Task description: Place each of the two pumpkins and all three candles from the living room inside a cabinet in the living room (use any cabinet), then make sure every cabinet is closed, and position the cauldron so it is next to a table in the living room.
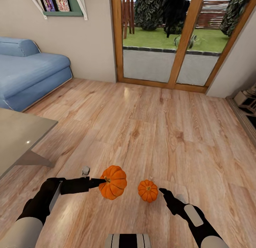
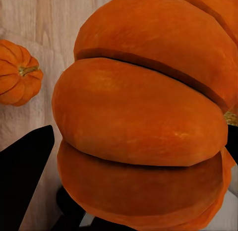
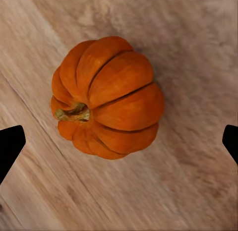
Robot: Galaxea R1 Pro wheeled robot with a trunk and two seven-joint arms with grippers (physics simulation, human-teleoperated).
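Low over the wooden floor (image 1: 153, 127), both black arms reach forward, each toward a pumpkin. At the left, the left gripper (image 1: 101, 183) is closed on the larger pumpkin (image 1: 113, 182), which hangs tilted off the floor with its stem turned sideways toward the arm; in the left wrist view that larger pumpkin (image 2: 148, 117) sits hard against the camera, its ribs bulging past a dark finger (image 2: 25, 166) at one side. The smaller pumpkin (image 1: 148, 190) lies just beside it, apart from it by a narrow gap, and the same small one appears off to the side in the left wrist view (image 2: 17, 72). The right gripper (image 1: 164, 193) sits just beside this smaller pumpkin. In the right wrist view its two dark fingertips (image 3: 11, 144) stand wide apart at opposite edges, with the smaller pumpkin (image 3: 106, 97) lying on the floorboards between them, untouched, its stem tipped to one side. Further left in the head view, the corner of the grey glass table (image 1: 21, 134) juts in, well apart from both pumpkins. Beyond it stands a blue sofa (image 1: 32, 74) against the wall, and a wood-framed glass door (image 1: 167, 38) opens onto a garden.
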